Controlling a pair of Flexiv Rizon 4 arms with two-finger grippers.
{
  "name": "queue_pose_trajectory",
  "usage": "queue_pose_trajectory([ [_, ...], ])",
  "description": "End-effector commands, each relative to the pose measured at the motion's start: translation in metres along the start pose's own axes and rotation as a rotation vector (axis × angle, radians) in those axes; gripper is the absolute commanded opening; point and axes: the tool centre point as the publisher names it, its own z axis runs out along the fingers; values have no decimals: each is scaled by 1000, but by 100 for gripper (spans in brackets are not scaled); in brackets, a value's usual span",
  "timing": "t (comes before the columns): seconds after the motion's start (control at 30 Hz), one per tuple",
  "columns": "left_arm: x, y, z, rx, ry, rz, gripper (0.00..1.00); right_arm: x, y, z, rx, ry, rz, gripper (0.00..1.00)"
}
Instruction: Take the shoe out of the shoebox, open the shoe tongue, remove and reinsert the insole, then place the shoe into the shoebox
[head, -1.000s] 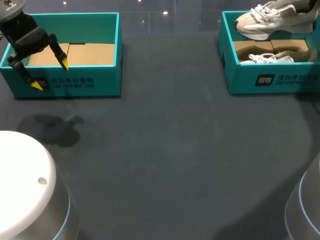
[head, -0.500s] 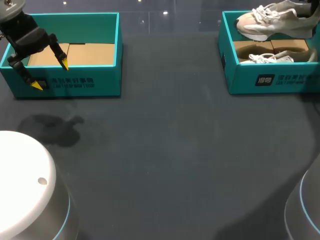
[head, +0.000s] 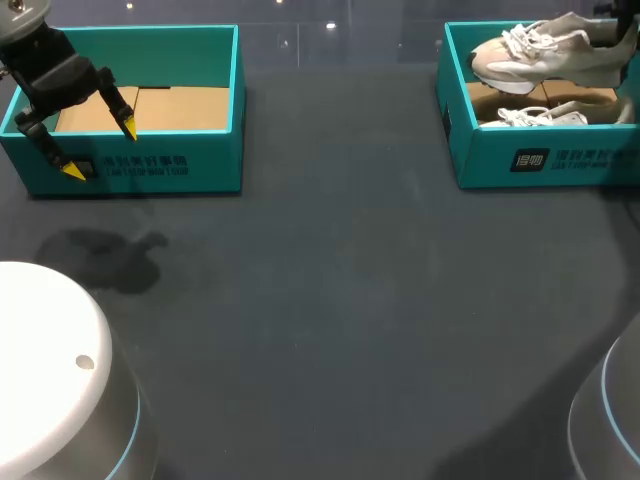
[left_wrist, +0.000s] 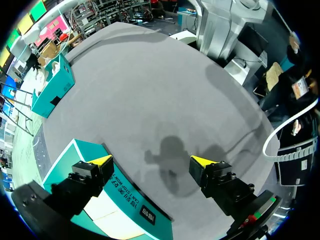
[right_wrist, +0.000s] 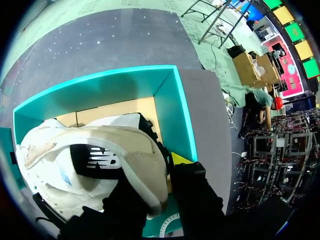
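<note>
A beige and white shoe (head: 540, 55) hangs above the teal shoebox (head: 520, 160) at the far right. In the right wrist view my right gripper (right_wrist: 161, 171) is shut on the heel of the shoe (right_wrist: 100, 160), one yellow tip showing beside it, with the shoebox (right_wrist: 170, 105) below. A second shoe (head: 545, 116) lies inside that box. My left gripper (head: 100, 148) hangs open over the front wall of another teal box (head: 190, 165) at the far left. Nothing is between its fingers. In the left wrist view the left gripper (left_wrist: 152, 161) spans that box's corner (left_wrist: 90, 160).
The left box holds only brown cardboard (head: 180, 108). White round robot bases (head: 50, 370) stand at the near left and the near right (head: 610, 420). The dark table (head: 340, 300) stretches between the two boxes.
The shoe in my right gripper has come a little lower and nearer over its box. The left arm has not moved.
</note>
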Motion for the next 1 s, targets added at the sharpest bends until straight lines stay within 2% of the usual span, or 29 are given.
queue_pose_trajectory([
  [0.03, 0, 0, -1, -2, 2, 0, 100, 2, 6, 7, 6, 2, -1, 0],
  [0.53, 0, 0, -1, -2, 2, 0, 100, 8, 10, 33, 32, -9, -1, 0],
  [1.0, 0, 0, -1, -2, 2, 0, 100, 14, 17, 48, 47, -11, -10, 0],
])
